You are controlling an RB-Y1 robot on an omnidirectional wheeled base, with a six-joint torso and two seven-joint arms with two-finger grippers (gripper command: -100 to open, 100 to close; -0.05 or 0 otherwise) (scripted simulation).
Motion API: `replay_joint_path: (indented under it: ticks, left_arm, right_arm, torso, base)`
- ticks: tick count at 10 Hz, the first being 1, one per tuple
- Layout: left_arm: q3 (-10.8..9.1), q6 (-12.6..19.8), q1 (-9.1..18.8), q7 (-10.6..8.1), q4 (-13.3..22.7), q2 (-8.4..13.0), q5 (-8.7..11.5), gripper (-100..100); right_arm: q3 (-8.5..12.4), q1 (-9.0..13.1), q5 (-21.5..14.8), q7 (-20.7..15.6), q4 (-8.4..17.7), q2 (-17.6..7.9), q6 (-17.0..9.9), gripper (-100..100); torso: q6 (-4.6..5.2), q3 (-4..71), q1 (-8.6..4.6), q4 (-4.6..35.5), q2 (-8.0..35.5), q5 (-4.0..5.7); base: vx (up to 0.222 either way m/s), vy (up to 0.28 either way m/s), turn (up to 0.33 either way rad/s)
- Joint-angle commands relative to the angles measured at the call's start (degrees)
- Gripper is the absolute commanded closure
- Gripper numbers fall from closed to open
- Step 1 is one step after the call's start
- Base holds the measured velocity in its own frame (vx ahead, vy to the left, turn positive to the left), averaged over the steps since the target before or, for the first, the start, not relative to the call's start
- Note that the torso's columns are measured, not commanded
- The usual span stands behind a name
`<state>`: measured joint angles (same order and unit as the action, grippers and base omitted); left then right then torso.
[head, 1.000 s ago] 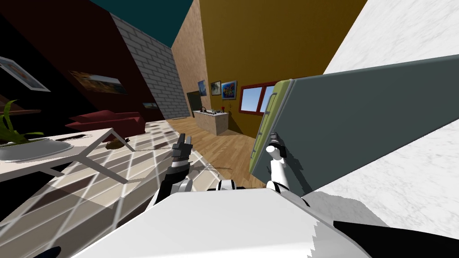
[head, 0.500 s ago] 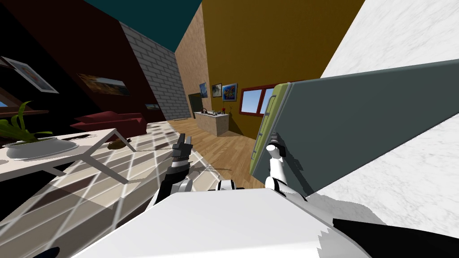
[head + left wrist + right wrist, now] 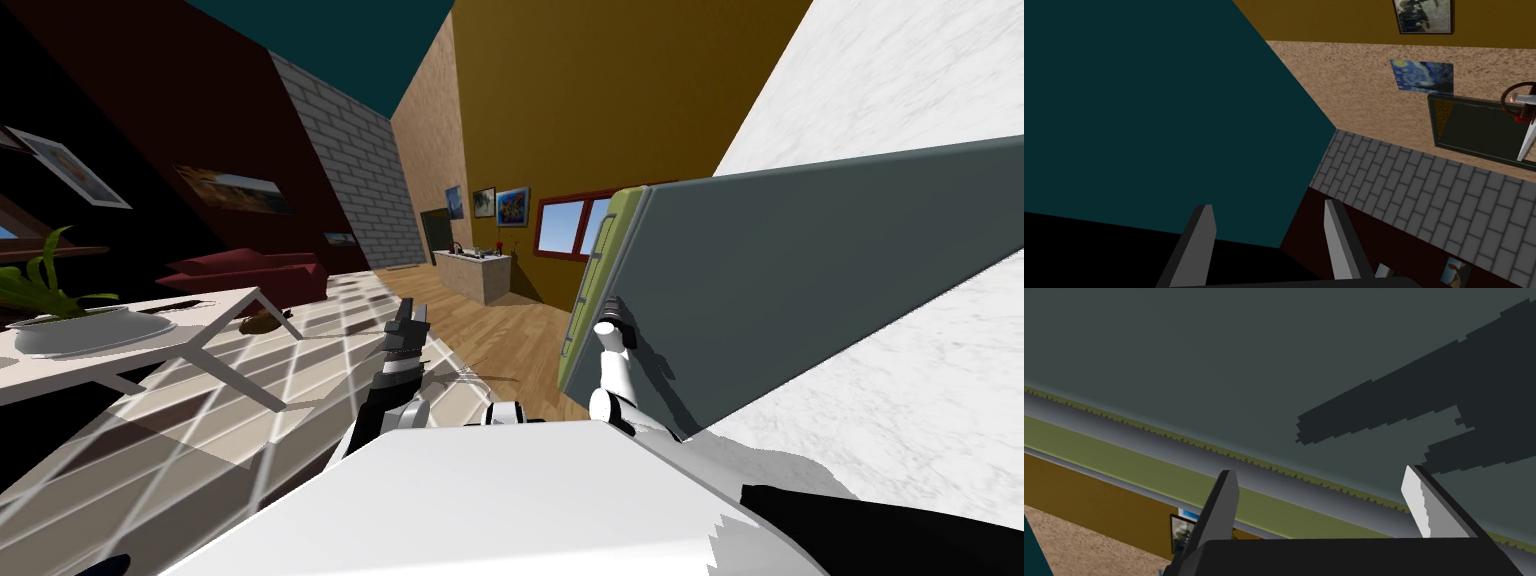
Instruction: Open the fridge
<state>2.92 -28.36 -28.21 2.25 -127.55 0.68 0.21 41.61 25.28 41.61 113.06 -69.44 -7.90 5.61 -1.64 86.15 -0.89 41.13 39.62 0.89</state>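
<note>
**Spotter:** Start at your far left. What's there?

**Me:** A white tabletop (image 3: 205, 305) carrying a pale bowl (image 3: 80, 335) with a green plant (image 3: 40, 280) in it. Past it, a dark red sofa (image 3: 250, 272) sits against the dark wall.

**Spotter:** And your left arm?

**Me:** My left gripper (image 3: 408, 325) hangs over the tiled floor (image 3: 300, 380), a little left of centre and well apart from the fridge. In its wrist view the two fingers (image 3: 1201, 235) stand apart with nothing between them.

**Spotter:** The right one?

**Me:** My right gripper (image 3: 612, 322) is raised at the side of the fridge, close to the olive-green door (image 3: 598, 270). Its fingers (image 3: 1424, 503) are spread wide and grip nothing. Ahead of them I see the dark grey side of the fridge, with the olive strip and a grey band running beside it. The arm's shadow (image 3: 1399, 413) lies across the fridge's side. I can't tell whether a fingertip touches the panel.

**Spotter:** So where does the door sit?

**Me:** On my right. It's the olive-green front of the dark grey fridge, turned toward the room.
</note>
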Motion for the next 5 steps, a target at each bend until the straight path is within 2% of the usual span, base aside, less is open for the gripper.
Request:
replay_joint_path:
  ticks: [1, 3, 4, 5]
  left_arm:
    - [0.0, 0.0, 0.0, 0.0, 0.0, 0.0, 0.0, 0]
    - [0.0, 0.0, 0.0, 0.0, 0.0, 0.0, 0.0, 0]
    - [0.0, 0.0, 0.0, 0.0, 0.0, 0.0, 0.0, 0]
    - [0.0, 0.0, 0.0, 0.0, 0.0, 0.0, 0.0, 0]
  right_arm:
    - [1.0, 1.6, 2.0, 4.0, 2.3, 1.5, -1.5, -100]
    - [1.0, 1.6, 2.0, 4.0, 2.3, 1.5, -1.5, -100]
    - [1.7, 2.3, 2.8, 5.5, 3.2, 1.5, -1.7, -100]
    - [1.7, 2.3, 2.8, 5.5, 3.2, 1.5, -1.7, -100]
  torso:
    - [0.07, 0.0, 0.06, 0.0, 0.0, -0.03]
    - [-0.13, 0.1, 0.04, -0.1, -0.2, 0.04]
    - [0.02, 0.1, 0.07, 0.0, -0.1, 0.02]
    - [-0.18, 0.1, 0.06, 0.0, -0.2, 0.03]
  base:
    - [-0.005, 0.004, 0.018]
    - [0.001, 0.0, 0.022]
    - [0.009, 0.01, 0.004]
    - [-0.001, 0.017, 0.024]
